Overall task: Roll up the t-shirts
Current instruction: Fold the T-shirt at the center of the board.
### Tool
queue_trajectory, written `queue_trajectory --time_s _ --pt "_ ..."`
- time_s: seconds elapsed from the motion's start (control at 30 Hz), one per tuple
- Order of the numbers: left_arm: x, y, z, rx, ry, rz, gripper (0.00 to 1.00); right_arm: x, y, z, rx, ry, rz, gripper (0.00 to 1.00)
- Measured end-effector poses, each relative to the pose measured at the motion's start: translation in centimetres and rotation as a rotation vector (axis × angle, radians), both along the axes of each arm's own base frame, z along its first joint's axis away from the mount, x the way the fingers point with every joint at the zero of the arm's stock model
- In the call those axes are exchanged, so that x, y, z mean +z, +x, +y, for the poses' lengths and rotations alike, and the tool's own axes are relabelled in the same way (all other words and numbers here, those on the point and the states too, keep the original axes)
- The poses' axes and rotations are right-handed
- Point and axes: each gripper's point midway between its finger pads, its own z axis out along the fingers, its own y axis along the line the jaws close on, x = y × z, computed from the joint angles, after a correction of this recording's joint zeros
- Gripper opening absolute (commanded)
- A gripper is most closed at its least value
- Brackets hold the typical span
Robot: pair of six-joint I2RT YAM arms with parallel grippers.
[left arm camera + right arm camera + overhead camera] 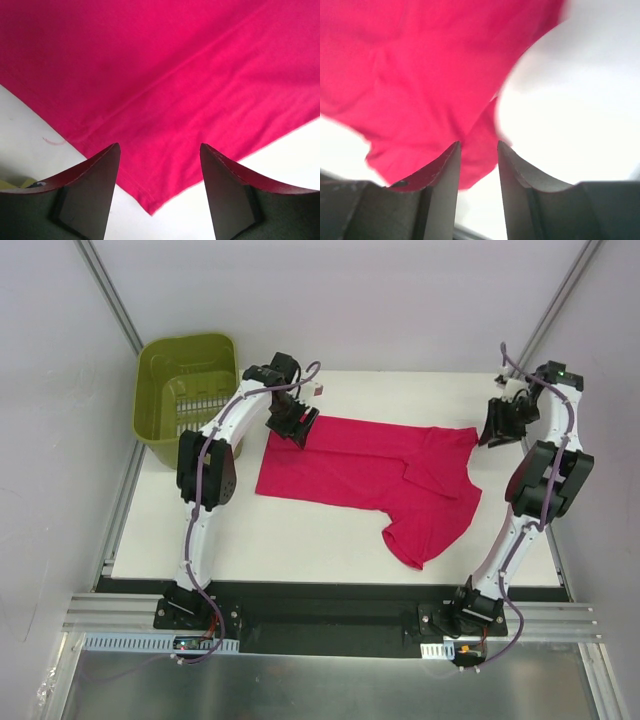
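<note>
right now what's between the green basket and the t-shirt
The left arm crosses that strip of table, its claw open above the t-shirt corner nearest the basket; the top view shows it.

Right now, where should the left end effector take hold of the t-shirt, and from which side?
Probably the far hem corner of the t-shirt. It lies flat and pointed, with table showing on both sides, and the open left end effector straddles it, so come straight down from above.

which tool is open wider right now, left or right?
The left tool, above a corner of the t-shirt: its fingers stand far apart, while the right tool shows only a narrow gap.
</note>
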Motion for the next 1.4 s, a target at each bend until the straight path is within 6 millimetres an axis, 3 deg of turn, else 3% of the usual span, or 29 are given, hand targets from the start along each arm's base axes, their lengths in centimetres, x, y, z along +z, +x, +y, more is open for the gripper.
queue_trajectory --time_s 0.1,0.2,0.4,0.57,0.77,1.03,1.4 --pt "-1.5 1.2 0.4 0.025 0.017 0.01 0.51 1.3 4.0 -3.0 -0.045 -0.049 -0.125 0.38" --pt "-2.9 2.8 1.4 0.061 0.028 0.017 0.46 0.7 7.3 -4.3 -0.063 -0.078 -0.198 0.37" --pt "-4.8 5.6 4.3 0.141 0.025 0.019 0.47 -4.3 10.9 -3.4 -0.038 -0.096 -0.196 0.33" --pt "-5.4 6.0 6.0 0.175 0.029 0.036 0.48 -7.3 11.6 -1.6 0.032 -0.158 -0.159 0.27" --pt "-6.1 5.3 5.5 0.163 0.037 0.059 0.47 -7.8 12.5 -1.2 0.112 -0.317 -0.173 0.23" --pt "-7.3 4.4 6.0 0.169 0.078 0.088 0.44 -8.9 12.3 -4.6 0.085 -0.459 -0.133 0.21" --pt "-7.3 4.5 6.2 0.18 0.09 0.084 0.47 -8.9 12.0 -5.8 0.064 -0.489 -0.121 0.24"
